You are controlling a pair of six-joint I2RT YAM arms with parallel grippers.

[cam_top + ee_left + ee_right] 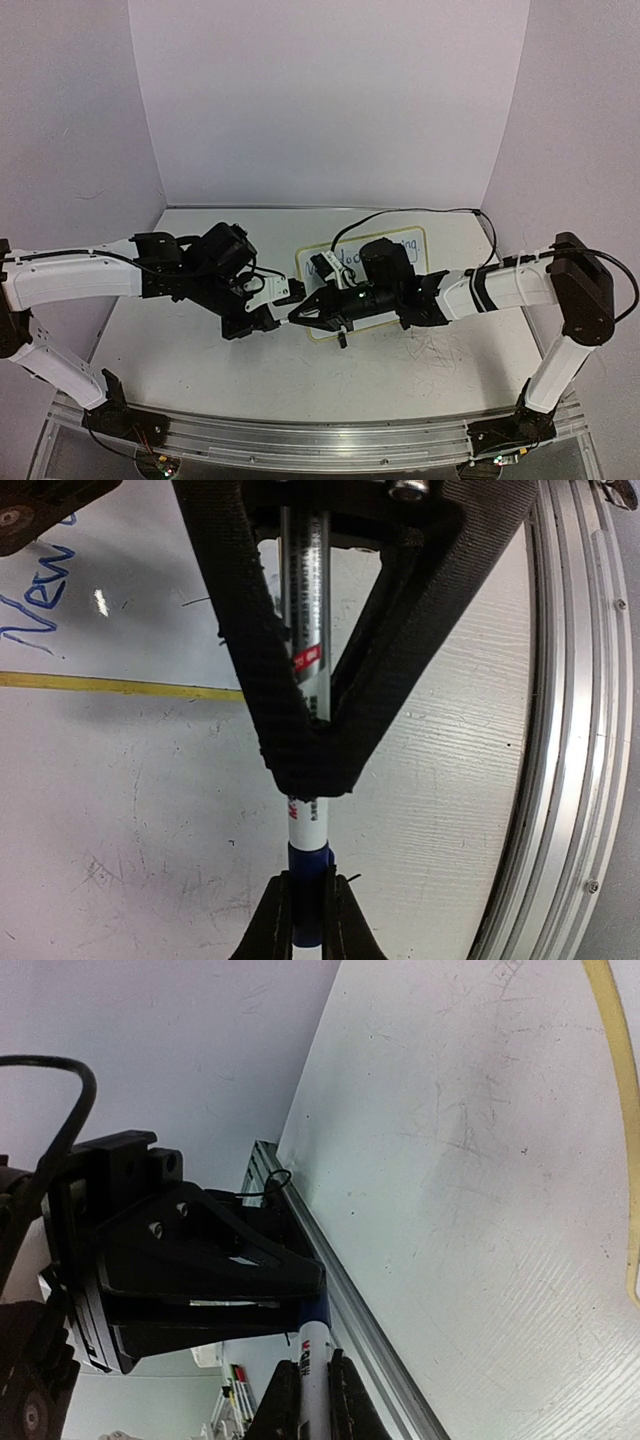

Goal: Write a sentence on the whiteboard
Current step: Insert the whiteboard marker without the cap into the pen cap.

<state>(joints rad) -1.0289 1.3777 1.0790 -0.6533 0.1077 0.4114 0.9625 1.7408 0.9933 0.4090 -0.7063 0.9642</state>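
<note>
Just off the whiteboard (140,580) and its sentence (40,595), my left gripper (310,888) and right gripper (310,1362) both clamp one marker (305,825).

1. My left arm (70,280) and right arm (510,285) stretch inward, forearms nearly level, tips meeting at centre.
2. My left fingers (275,920) clamp the pen (308,830) at its blue end.
3. My right fingers (283,1405) clamp its white barrel.

Both arms reach in over the middle of the table (180,340). The left gripper (288,295) meets the right gripper (300,316) tip to tip at the near left corner of the whiteboard (418,258). The right arm hides most of the sentence (408,243); only bits of its blue writing show above the arm.
</note>
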